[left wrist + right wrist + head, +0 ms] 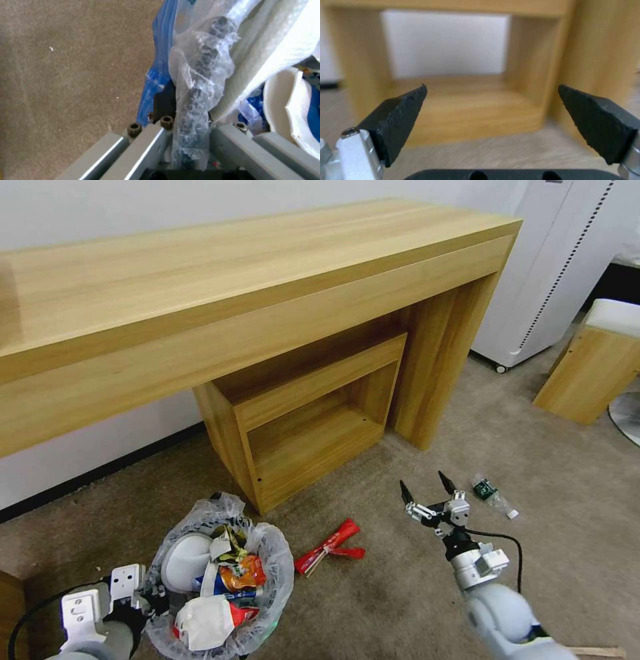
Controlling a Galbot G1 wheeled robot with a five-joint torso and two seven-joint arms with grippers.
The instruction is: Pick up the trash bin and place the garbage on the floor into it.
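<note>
The trash bin (pixel 267 553), lined with a crinkly clear bag, sits at the lower left of the head view, stuffed with a white slipper, crumpled paper and orange, blue and red packets. My left gripper (pixel 152 599) is shut on its bag-wrapped rim (pixel 200 82), seen close in the left wrist view. On the beige floor (pixel 413 593) lie a red wrapper with a wooden stick (pixel 330 545) and a green-label bottle (pixel 492 494). My right gripper (pixel 427 485) hovers open between those two, above the carpet, its black fingers (pixel 400 120) spread with nothing between them.
A long wooden desk (pixel 253 293) stands ahead, with a small open wooden cabinet (pixel 313 413) under it, facing my right gripper. A white appliance (pixel 553 260) and a wooden stool (pixel 593 360) stand at the right. Open carpet lies around the litter.
</note>
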